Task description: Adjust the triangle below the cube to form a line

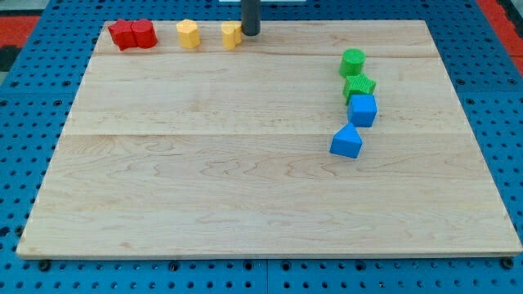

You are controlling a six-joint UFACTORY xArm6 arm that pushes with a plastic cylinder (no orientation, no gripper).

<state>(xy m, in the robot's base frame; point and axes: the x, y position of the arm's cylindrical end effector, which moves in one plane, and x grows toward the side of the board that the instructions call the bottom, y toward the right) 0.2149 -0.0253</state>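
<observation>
- Eight blocks on the desk (pixel 245 180), a pale wooden board lying on a blue pegboard (pixel 24 98).
- Rod (pixel 250 15) comes down near-vertical from the view's top edge, dark, only its lower stretch in frame.
- My tip (pixel 250 33) sits at the view's top, touching or just beside the right side of the right yellow block (pixel 231 34). Contact can't be confirmed from this angle.
- No gripper on this arm, so nothing is grasped or released; the rod only pushes.
- Blue triangle (pixel 346 141) is at the view's right, just below the blue cube (pixel 362 110) and offset a bit to the view's left of it. The two look near-touching at the corner; can't tell if there's a gap.
- Above the cube: green star-like block (pixel 359 85), touching or just beside the cube's top.
- Above that: green cylinder (pixel 353 61), close to the green star-like block.
- Those four form a rough column running top to bottom; the triangle is the one out of line, shifted left.
- Tip is well apart from the triangle and the whole right-hand column.
- Top-left row: two red blocks (pixel 132 34) pressed together, shapes unclear, then the left yellow block (pixel 189 34), then the right yellow block next to the tip.
- Red pad (pixel 33 16) shows past the pegboard at the view's top corners.
</observation>
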